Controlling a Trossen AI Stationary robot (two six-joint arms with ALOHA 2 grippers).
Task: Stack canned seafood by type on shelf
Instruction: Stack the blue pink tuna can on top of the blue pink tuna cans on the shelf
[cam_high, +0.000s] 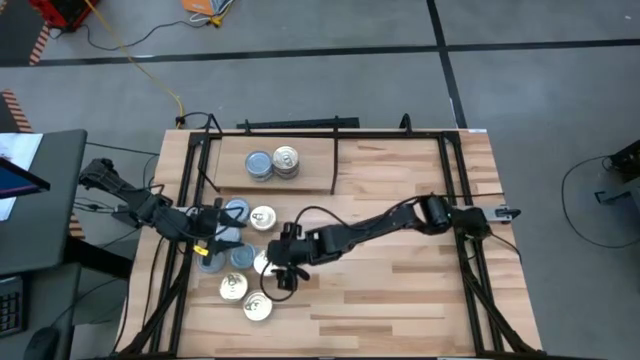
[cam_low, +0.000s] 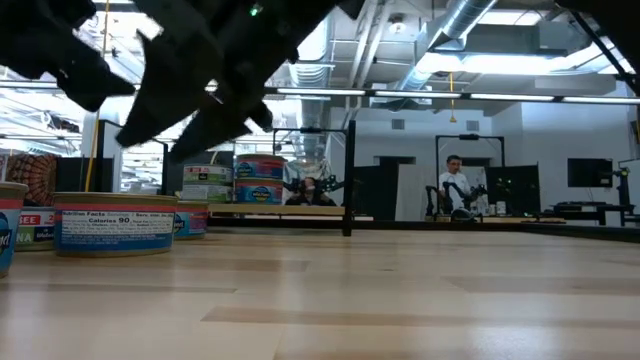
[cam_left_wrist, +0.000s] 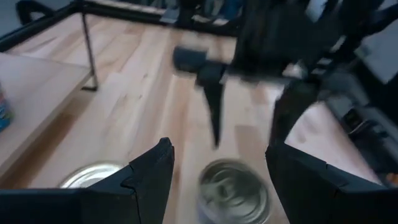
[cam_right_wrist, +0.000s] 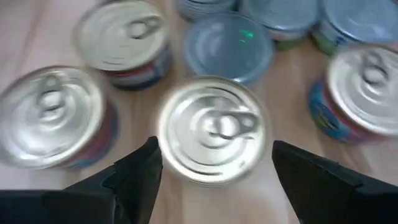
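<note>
I see right gripper (cam_right_wrist: 214, 165) jaws released over pull-tab tin (cam_right_wrist: 212, 129) | left gripper (cam_left_wrist: 217, 180) released, likely above another | shelf (cam_high: 300, 175) holds two stacks

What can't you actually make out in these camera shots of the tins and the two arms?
- Low view: most loose tins are cut off by the left edge; nearer tins partly hide some of the rest.
- High view: tin labels too small; the right gripper covers part of one tin.
- Left wrist view: the tin between the left gripper fingers is blurred, its label unreadable.
</note>
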